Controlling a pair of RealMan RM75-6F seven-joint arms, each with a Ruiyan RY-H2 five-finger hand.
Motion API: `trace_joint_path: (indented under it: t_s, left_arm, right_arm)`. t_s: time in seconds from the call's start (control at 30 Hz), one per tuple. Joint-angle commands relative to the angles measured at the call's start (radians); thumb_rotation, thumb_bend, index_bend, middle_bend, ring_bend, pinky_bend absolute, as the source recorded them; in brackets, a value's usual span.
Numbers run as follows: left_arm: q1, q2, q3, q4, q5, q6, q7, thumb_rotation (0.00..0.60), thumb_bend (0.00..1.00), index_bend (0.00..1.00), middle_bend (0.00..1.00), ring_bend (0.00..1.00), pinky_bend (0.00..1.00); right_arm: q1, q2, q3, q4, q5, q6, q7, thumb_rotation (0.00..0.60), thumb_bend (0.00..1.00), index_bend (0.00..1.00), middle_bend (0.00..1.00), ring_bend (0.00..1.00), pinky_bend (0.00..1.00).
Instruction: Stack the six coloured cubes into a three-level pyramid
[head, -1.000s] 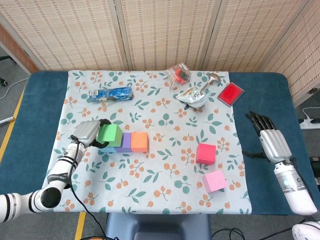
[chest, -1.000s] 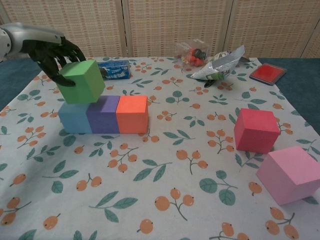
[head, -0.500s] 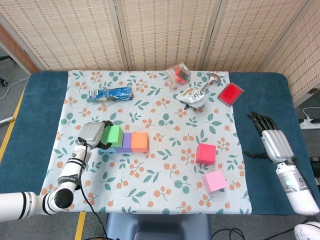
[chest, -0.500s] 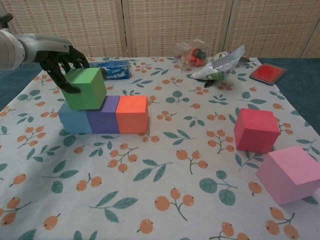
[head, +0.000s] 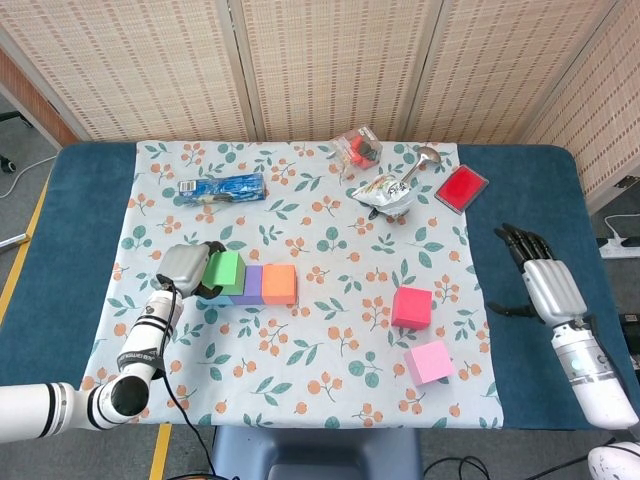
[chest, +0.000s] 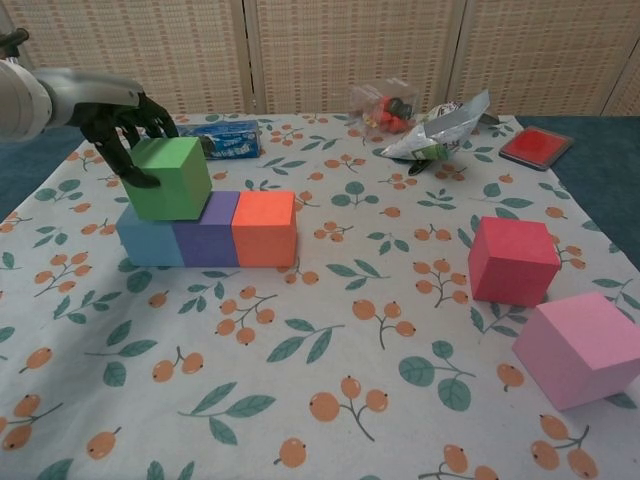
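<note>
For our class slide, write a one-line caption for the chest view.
Left hand holds a green cube on the blue-purple-orange row.

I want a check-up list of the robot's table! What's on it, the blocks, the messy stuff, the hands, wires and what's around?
Surface: blue table under a floral cloth.
Job's things: blue cube, purple cube and orange cube touch in a row; green cube sits on the blue one, overlapping the purple; red cube and pink cube lie apart at the right.
Clutter: blue packet, clear bag, foil bag, spoon, red pad.
Hands: left hand holds the green cube; right hand open, off the cloth.
Cables: black cable by the left arm; power strip on the floor.
Surroundings: woven screens behind.
</note>
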Motion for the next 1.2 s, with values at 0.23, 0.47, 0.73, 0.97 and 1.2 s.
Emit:
trace_joint_path:
  t_s: [0.23, 0.47, 0.73, 0.97, 1.2]
  left_arm:
    - [-0.002, -0.012, -0.001, 0.003, -0.007, 0.007, 0.005, 0.600, 0.32, 0.26, 0.29, 0.30, 0.36]
    - [-0.007, -0.020, -0.001, 0.009, -0.016, 0.010, 0.015, 0.600, 0.32, 0.25, 0.27, 0.28, 0.37]
    - [-0.009, -0.024, -0.001, 0.008, -0.025, 0.014, 0.025, 0.600, 0.32, 0.24, 0.26, 0.28, 0.37]
    - [-0.006, -0.023, -0.003, 0.001, -0.025, 0.028, 0.028, 0.600, 0.32, 0.24, 0.26, 0.28, 0.37]
    - [-0.007, -0.028, -0.002, 0.001, -0.034, 0.028, 0.038, 0.600, 0.32, 0.23, 0.25, 0.28, 0.37]
  right_arm:
    - [0.000, 0.001, 0.002, 0.006, 0.000, -0.009, 0.008, 0.600, 0.00, 0.00, 0.00, 0.00, 0.00]
    - [-0.001, -0.001, 0.003, 0.013, -0.001, -0.012, 0.013, 0.600, 0.00, 0.00, 0.00, 0.00, 0.00]
    - [-0.003, 0.002, 0.004, 0.014, -0.003, -0.015, 0.023, 0.600, 0.00, 0.00, 0.00, 0.00, 0.00]
    - [-0.004, 0.004, 0.004, 0.014, -0.005, -0.017, 0.026, 0.600, 0.00, 0.00, 0.00, 0.00, 0.00]
    - [-0.005, 0.005, 0.004, 0.013, -0.006, -0.019, 0.025, 0.600, 0.00, 0.00, 0.00, 0.00, 0.00]
